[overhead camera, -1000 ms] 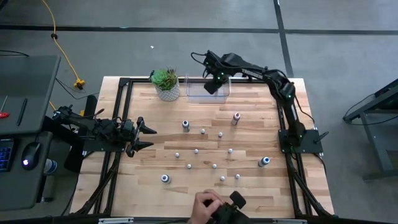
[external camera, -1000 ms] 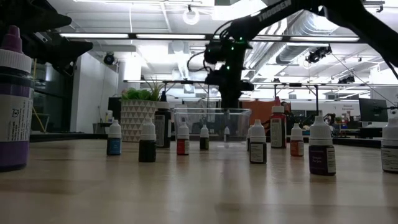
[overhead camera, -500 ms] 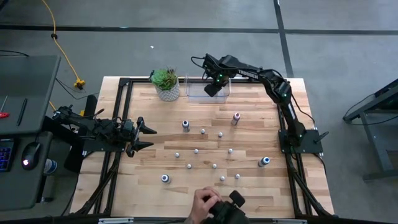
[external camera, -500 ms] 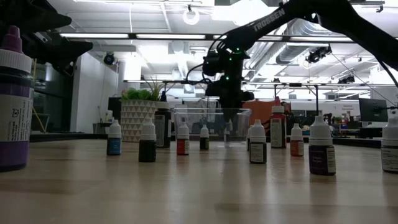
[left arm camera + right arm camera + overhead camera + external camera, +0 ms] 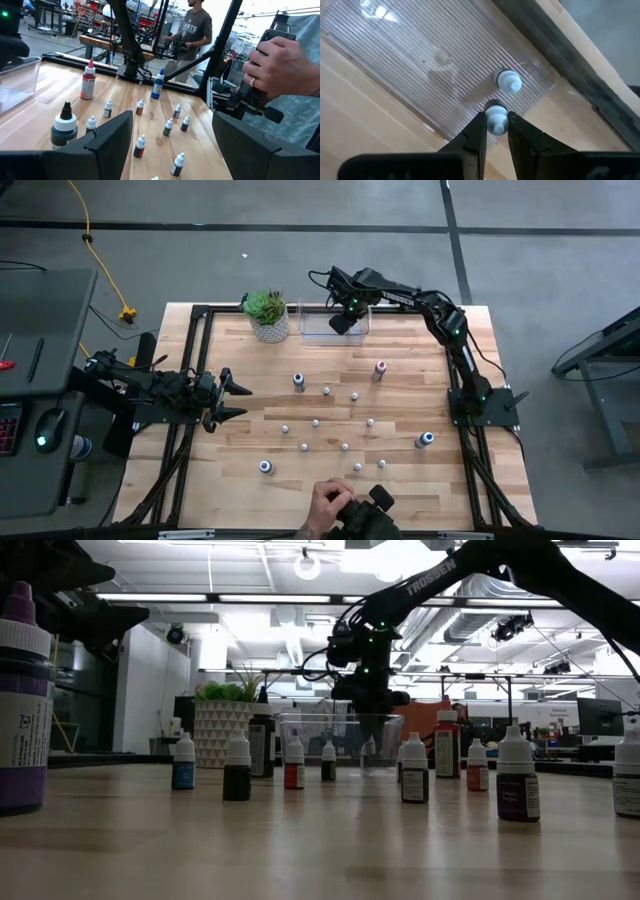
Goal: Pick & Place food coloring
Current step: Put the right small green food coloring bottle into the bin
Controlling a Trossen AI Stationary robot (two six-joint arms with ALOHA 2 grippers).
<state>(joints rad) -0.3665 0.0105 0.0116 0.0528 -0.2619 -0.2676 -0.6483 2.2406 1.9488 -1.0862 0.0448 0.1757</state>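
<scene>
Several food coloring bottles (image 5: 345, 446) stand scattered on the wooden table, most with white caps. The bigger ones include blue-topped ones (image 5: 298, 381) and a red one (image 5: 379, 368). My right gripper (image 5: 343, 320) hangs over the clear plastic bin (image 5: 312, 330) at the far edge, shut on one small white-capped bottle (image 5: 496, 121). Another small bottle (image 5: 509, 81) stands upright on the bin's floor. My left gripper (image 5: 238, 400) waits open at the table's left side, touching nothing. My right gripper pinches the small bottle at its white cap (image 5: 496, 125) between the two fingers (image 5: 476, 134), coming from above and pointing down into the bin. The bottle hangs upright below the fingers. I cannot tell whether its base touches the bin's floor.
A green potted plant (image 5: 267, 313) stands left of the bin. A person's hand (image 5: 332, 505) holds a black device at the table's near edge. A black frame (image 5: 195, 360) borders the table. Bare wood lies between the bottles and the bin.
My right gripper has come down over the clear bin with the small bottle, its fingers dropping below the bin's rim in the low view. The left arm and the bottles on the table have stayed put.
</scene>
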